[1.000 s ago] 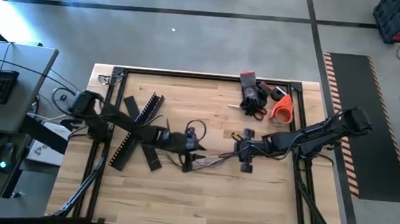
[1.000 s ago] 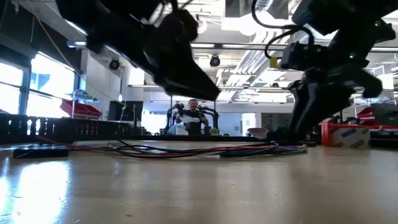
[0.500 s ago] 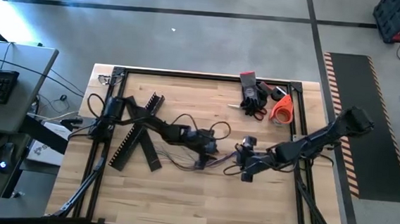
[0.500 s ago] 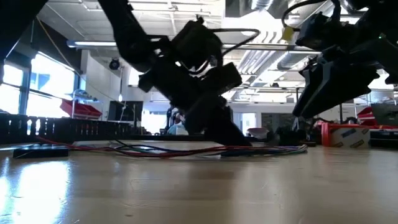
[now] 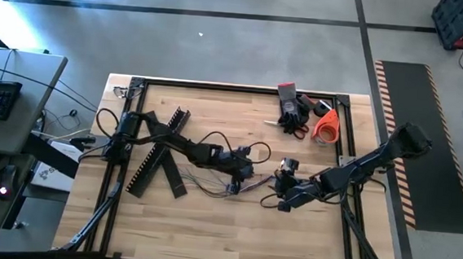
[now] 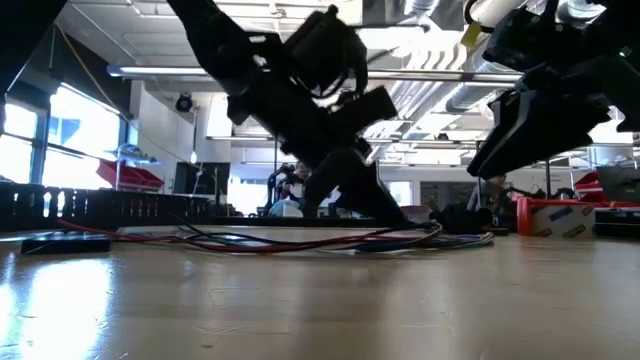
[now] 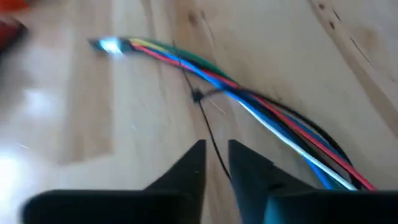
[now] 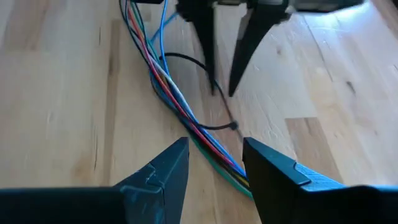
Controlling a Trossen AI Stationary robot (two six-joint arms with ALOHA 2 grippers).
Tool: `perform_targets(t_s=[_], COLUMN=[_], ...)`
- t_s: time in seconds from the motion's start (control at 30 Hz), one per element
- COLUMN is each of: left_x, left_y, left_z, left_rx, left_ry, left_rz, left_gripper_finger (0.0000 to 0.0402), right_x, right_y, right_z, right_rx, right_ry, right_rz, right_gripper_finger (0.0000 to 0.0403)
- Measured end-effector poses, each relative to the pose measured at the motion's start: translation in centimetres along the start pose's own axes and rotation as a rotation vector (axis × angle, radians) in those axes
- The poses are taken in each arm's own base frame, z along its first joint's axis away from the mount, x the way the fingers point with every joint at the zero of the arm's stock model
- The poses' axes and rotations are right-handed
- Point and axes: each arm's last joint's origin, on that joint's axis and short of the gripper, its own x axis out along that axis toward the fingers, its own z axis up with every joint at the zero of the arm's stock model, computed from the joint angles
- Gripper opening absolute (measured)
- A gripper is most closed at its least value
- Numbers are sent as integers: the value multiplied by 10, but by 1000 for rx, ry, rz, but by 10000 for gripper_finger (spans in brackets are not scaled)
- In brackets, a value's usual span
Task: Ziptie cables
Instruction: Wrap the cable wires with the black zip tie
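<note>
Cables [image 7: 261, 106] blurred, cut off at left wrist frame edge; person [image 6: 290, 190] half hidden behind arm.

No legible text or labels.

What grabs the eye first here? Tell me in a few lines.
The bundle of coloured cables lying across the middle of the wooden table, with a thin black zip tie looped round it. The left gripper and right gripper face each other low over it from either side, the left's jaws nearly together about the tie's tail. At the table's far right corner sits an orange tape roll.
</note>
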Motion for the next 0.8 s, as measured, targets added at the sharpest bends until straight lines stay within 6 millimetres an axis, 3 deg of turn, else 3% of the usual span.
perform_targets(t_s=[0.1,0.33,0.47,0.6,0.8], left_x=[-6,-14,-15,-12,-9], left_y=[-3,-19,-30,-15,7], left_z=[9,25,25,21,9], left_rx=[34,135,166,30,-46], left_ry=[-20,-68,-41,-62,-56], left_rz=[59,179,202,142,-28], left_gripper_finger=[6,1,2,20,89], right_x=[1,10,18,18,5], right_y=[1,6,9,10,12], right_z=[4,-1,-5,-6,2], right_rx=[29,53,58,52,62], right_ry=[-39,-35,-19,-18,-73], right_rz=[-7,-46,-73,-68,-43], right_gripper_finger=[139,139,140,140,140])
